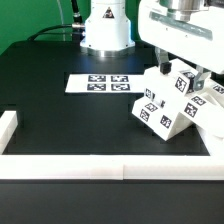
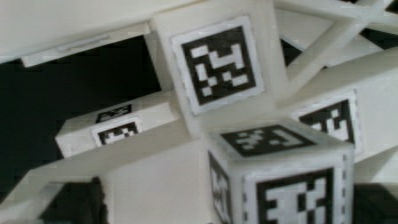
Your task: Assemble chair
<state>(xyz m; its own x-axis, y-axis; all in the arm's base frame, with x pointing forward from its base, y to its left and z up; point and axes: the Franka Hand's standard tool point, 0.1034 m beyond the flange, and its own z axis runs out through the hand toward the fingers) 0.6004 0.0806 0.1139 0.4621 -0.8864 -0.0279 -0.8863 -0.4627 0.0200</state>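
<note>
Black bench (image 1: 60,110), seen from the exterior view, bounded by long white border rails (image 1: 60,165) along its near edge and both sides. The arm (image 1: 185,30) hangs over the far corner on the exterior view's right. Its pedestal (image 1: 105,30) stands well apart from the jaws, at the back of the bench.

The chair (image 1: 170,105), a partly joined cluster of white tagged plates and bars, rests on the bench directly beneath the jaws. It leans, and its tallest part rises toward them, so its long axis runs roughly up into the gap. The jaws appear to stand wide apart on either side of that top part, with nothing seen clamped between them. Whether either finger touches the plastic cannot be told.

The marker board (image 1: 100,84) lies flat, well clear of the jaws toward the exterior view's left.

In the wrist view, a tilted tagged plate (image 2: 222,65) sits just below the jaws and fills the centre. A tagged block (image 2: 276,165) is closer to the camera, and a smaller tagged piece (image 2: 116,130) lies lower and to one side. Thin white bars (image 2: 338,50) cross beside the plate.

Judgement: the next move turns on this vertical relation. A straight lift looks unobstructed, whereas sideways travel at this height risks striking the bars or tipping the leaning assembly.
</note>
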